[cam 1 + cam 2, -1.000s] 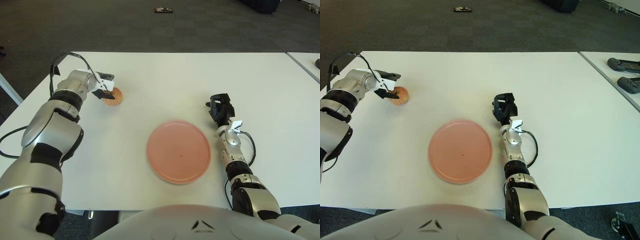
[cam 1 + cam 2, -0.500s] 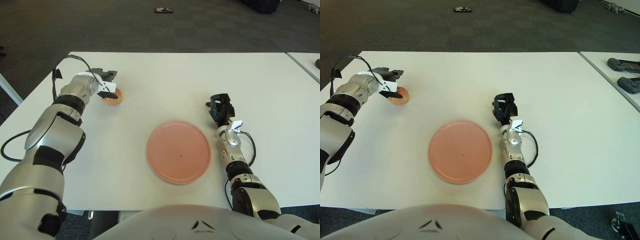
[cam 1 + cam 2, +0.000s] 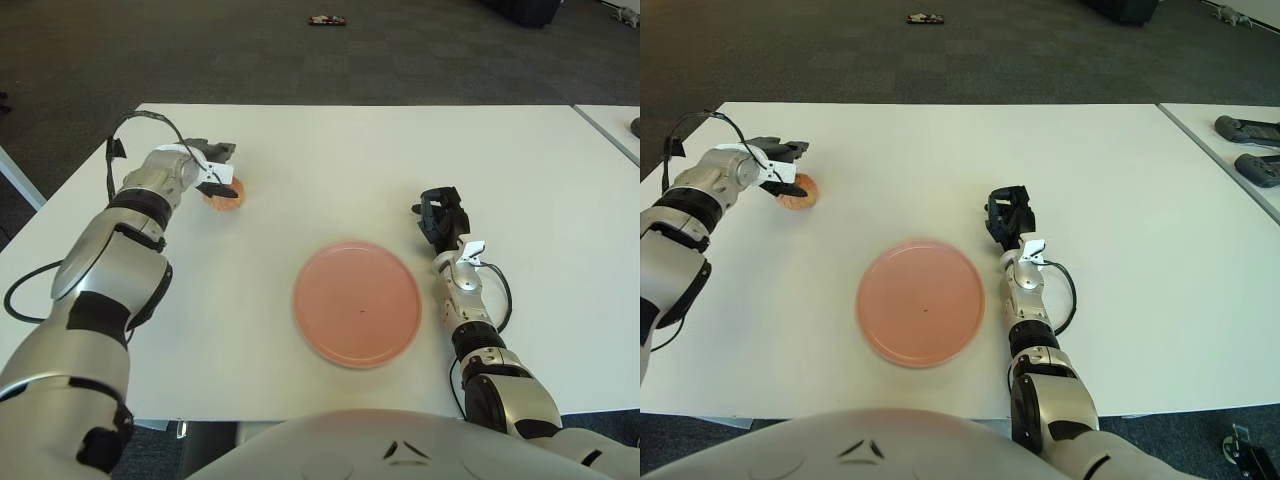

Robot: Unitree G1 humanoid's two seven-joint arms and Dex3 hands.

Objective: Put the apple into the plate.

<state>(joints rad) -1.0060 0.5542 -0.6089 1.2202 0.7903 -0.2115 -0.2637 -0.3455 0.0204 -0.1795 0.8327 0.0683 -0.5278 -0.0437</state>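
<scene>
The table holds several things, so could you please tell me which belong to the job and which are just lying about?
Belonging to the job:
apple, at the table's left, with the left hand at it
plate, near the middle

Just lying about:
right hand, idle right of the plate
two dark devices on the neighbouring table
small dark object on the floor

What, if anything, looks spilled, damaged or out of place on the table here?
Nothing stands out. The apple sits intact on the table at the left hand, the pink plate lies flat and empty, and the right hand shows beside the plate's right edge.
</scene>
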